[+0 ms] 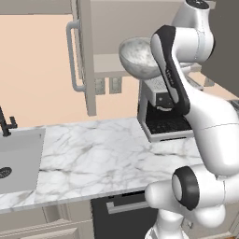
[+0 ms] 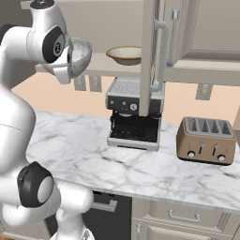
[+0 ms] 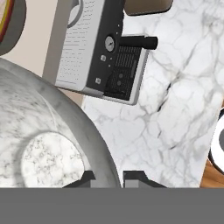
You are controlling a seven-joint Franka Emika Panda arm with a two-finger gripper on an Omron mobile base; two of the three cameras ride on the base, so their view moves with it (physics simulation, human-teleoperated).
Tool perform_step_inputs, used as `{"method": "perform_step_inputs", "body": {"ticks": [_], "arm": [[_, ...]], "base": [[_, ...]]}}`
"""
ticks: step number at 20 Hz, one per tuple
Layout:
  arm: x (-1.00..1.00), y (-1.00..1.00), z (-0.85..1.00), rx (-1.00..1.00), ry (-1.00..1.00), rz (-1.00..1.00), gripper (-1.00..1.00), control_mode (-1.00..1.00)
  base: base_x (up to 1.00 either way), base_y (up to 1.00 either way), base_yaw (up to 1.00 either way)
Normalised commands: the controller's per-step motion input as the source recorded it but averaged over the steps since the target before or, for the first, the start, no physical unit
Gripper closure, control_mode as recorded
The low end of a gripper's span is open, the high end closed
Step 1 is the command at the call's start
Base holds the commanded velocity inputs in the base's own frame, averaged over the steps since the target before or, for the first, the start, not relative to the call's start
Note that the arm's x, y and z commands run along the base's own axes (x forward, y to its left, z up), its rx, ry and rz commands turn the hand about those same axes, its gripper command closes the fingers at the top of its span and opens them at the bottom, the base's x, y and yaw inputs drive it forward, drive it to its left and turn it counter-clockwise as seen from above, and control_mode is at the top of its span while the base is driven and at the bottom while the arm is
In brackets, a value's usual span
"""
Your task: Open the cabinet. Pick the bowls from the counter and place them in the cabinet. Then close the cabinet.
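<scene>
The cabinet (image 1: 108,63) stands open, its left door (image 1: 87,56) swung out edge-on with a long silver handle. In the hand view my gripper (image 3: 109,179) is shut on the rim of the grey-white marbled bowl (image 3: 39,131), a finger on each side of the wall. That marbled bowl (image 1: 137,57) hangs high above the counter (image 1: 98,154), at the height of the cabinet's bottom shelf and just in front of it, partly behind my arm (image 2: 80,50). The tan bowl (image 2: 125,54) sits inside the cabinet on the bottom shelf (image 2: 105,65).
A silver coffee machine (image 1: 163,116) stands on the counter under the cabinet, and a tan toaster (image 2: 205,138) to its right. The cabinet's right door (image 2: 149,47) juts out over the coffee machine. A steel sink (image 1: 18,158) lies at the left end. A closed cabinet (image 2: 206,28) hangs on the right.
</scene>
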Motion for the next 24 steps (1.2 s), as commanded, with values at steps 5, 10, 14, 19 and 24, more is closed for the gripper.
{"method": "perform_step_inputs", "body": {"ticks": [5,10,14,19,24], "arm": [[0.35,0.0,0.0,0.0,0.0,0.0,1.0,-1.0],[0.37,0.0,0.0,0.0,0.0,0.0,1.0,-1.0],[0.24,0.01,0.0,0.0,0.0,0.01,1.0,-1.0],[0.29,0.08,0.0,0.0,0.0,0.0,1.0,-1.0],[0.28,0.1,0.0,0.0,0.0,0.0,1.0,-1.0]], "base": [[0.0,0.0,0.0],[0.0,0.0,0.0],[0.0,0.0,0.0],[0.0,0.0,0.0],[0.0,0.0,0.0]]}}
